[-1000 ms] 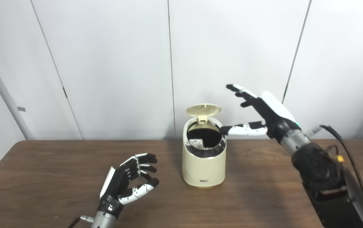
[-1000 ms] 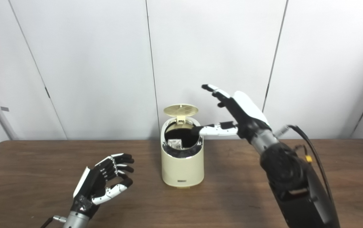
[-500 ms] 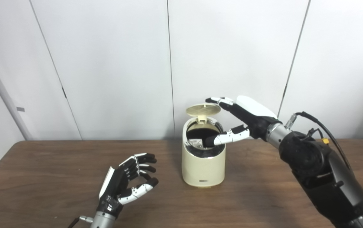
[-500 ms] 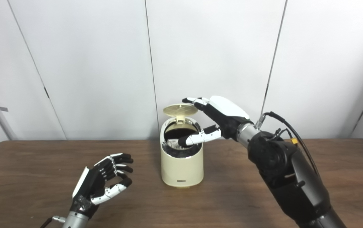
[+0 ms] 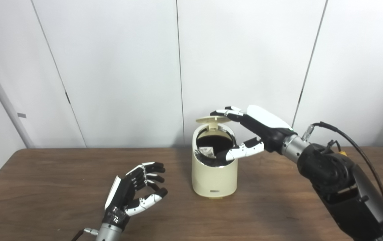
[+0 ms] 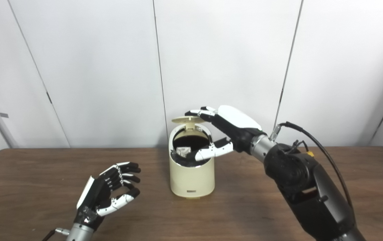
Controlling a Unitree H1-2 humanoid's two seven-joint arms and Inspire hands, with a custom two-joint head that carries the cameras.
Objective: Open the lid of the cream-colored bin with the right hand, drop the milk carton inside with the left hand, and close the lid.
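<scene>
The cream-colored bin (image 5: 214, 177) stands mid-table with its round lid (image 5: 208, 119) partly lowered on its rear hinge. Inside the dark opening a corner of the milk carton (image 5: 208, 151) shows. My right hand (image 5: 255, 129) reaches over the bin from the right, open, with its fingertips (image 5: 223, 112) on top of the lid and its thumb across the front of the rim. My left hand (image 5: 132, 194) rests low over the table at the front left, partly closed and holding nothing.
The brown wooden table (image 5: 44, 187) stretches wide to both sides of the bin. White wall panels stand close behind it. A black cable (image 5: 355, 144) loops off my right forearm.
My right hand has swung down and left from high beside the bin onto the lid. The lid has tipped from upright toward the opening. The left hand has stayed still.
</scene>
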